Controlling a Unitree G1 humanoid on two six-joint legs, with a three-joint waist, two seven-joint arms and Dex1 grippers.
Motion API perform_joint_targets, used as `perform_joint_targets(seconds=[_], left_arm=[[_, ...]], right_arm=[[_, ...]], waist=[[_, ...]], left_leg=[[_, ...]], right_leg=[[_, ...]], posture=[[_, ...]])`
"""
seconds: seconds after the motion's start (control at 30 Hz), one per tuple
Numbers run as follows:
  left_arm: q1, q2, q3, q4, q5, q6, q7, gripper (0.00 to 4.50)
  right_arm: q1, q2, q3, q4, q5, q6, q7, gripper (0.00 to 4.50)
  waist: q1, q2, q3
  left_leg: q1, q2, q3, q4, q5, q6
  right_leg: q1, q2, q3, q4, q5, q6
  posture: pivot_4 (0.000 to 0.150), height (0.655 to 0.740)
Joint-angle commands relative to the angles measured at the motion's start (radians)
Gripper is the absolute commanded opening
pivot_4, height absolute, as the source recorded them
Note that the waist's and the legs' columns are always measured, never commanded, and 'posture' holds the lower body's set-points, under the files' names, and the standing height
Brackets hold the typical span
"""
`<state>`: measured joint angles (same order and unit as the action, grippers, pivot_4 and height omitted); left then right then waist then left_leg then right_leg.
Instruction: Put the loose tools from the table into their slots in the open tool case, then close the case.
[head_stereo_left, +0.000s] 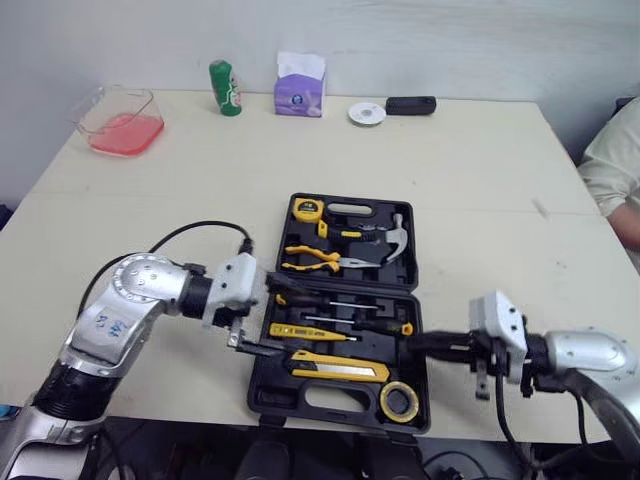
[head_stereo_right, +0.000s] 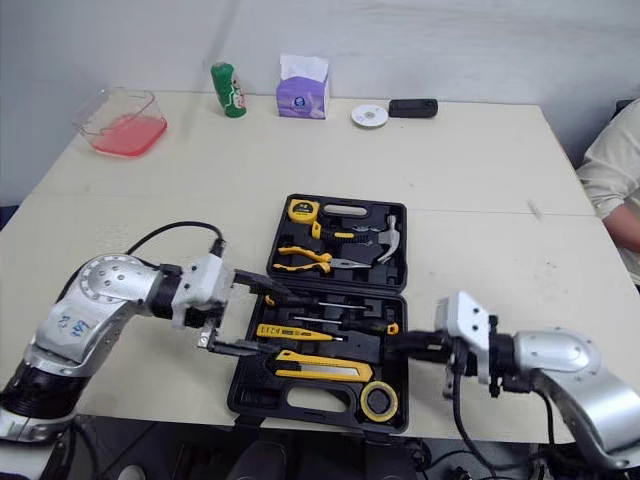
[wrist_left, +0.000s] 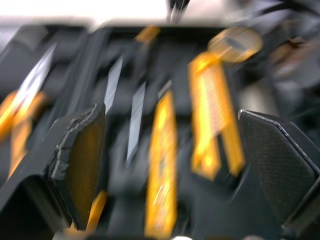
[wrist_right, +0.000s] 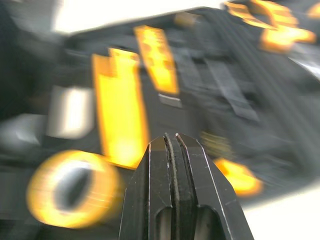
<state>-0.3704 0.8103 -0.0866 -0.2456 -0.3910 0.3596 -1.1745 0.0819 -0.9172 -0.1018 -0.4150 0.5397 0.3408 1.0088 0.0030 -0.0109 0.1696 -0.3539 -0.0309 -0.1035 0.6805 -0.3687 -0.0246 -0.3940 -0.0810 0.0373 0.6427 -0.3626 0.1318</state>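
The black tool case (head_stereo_left: 300, 405) lies open at the table's near middle. Its far half holds a yellow tape measure (head_stereo_left: 307, 210), pliers (head_stereo_left: 315, 260) and a hammer (head_stereo_left: 398, 240). The near half holds screwdrivers (head_stereo_left: 350, 310), a yellow tester (head_stereo_left: 300, 332), a yellow utility knife (head_stereo_left: 340, 368) and a tape roll (head_stereo_left: 400, 402). My left gripper (head_stereo_left: 275, 318) is open over the near half's left edge, its fingers (wrist_left: 80, 165) straddling the tester and screwdriver handles. My right gripper (head_stereo_left: 410, 345) is shut on nothing, its tip at the case's right edge by the knife (wrist_right: 117, 110).
Along the far edge of the table stand a pink-filled clear container (head_stereo_left: 120, 125), a green bottle (head_stereo_left: 225, 88), a purple tissue box (head_stereo_left: 300, 88), a disc (head_stereo_left: 367, 113) and a black object (head_stereo_left: 411, 105). A person's sleeve (head_stereo_left: 615, 160) shows at the right.
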Motion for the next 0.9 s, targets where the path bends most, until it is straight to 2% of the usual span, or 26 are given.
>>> perform_joint_targets(seconds=[0.03,0.13,0.27,0.4,0.57,0.9], left_arm=[[0.05,0.028,0.106,0.068,0.033,-0.041,0.062,4.5],[0.115,0.065,0.162,0.168,0.072,-0.102,0.078,3.65],[0.042,0.02,0.089,0.282,0.161,-0.15,0.132,1.98],[-0.023,-0.033,0.035,0.36,0.213,-0.188,0.143,0.07],[-0.119,-0.107,-0.031,0.447,0.286,-0.223,0.176,0.02],[-0.133,-0.191,-0.036,0.412,0.248,-0.128,0.175,0.02]], right_arm=[[-0.025,0.003,-0.074,0.083,-0.061,-0.016,-0.064,0.1],[-0.063,-0.002,-0.089,0.165,-0.143,0.017,-0.156,0.0],[-0.081,0.002,-0.018,0.179,-0.207,-0.016,-0.128,0.0],[-0.144,0.024,0.047,0.173,-0.242,-0.007,-0.126,0.0],[-0.229,0.061,0.117,0.168,-0.267,0.016,-0.123,0.0],[-0.4,0.166,0.233,0.18,-0.348,0.094,-0.161,0.0]], waist=[[0.002,0.001,0.001],[-0.004,0.003,0.002],[0.001,0.005,0.003],[-0.001,0.005,0.003],[-0.006,0.005,0.003],[-0.007,0.005,0.003]], left_leg=[[0.0,0.0,0.0,0.0,0.0,0.0],[0.0,-0.002,0.001,0.0,0.0,0.0],[-0.001,-0.001,0.0,-0.001,0.0,0.0],[-0.001,-0.003,0.0,0.001,0.0,0.0],[-0.001,-0.003,0.001,0.001,0.0,0.0],[-0.001,-0.003,0.001,0.002,0.0,0.0]], right_leg=[[0.0,0.0,0.0,0.0,0.0,0.0],[-0.001,-0.001,0.0,0.0,0.0,0.0],[-0.002,-0.001,-0.001,0.001,0.0,0.0],[-0.002,-0.001,-0.001,0.002,0.0,0.001],[-0.004,0.0,-0.001,0.002,0.0,0.001],[-0.006,-0.001,-0.001,0.005,0.0,0.001]], posture=[[0.15,0.74],[0.15,0.74],[0.15,0.74],[0.15,0.74],[0.15,0.74],[0.15,0.74]])
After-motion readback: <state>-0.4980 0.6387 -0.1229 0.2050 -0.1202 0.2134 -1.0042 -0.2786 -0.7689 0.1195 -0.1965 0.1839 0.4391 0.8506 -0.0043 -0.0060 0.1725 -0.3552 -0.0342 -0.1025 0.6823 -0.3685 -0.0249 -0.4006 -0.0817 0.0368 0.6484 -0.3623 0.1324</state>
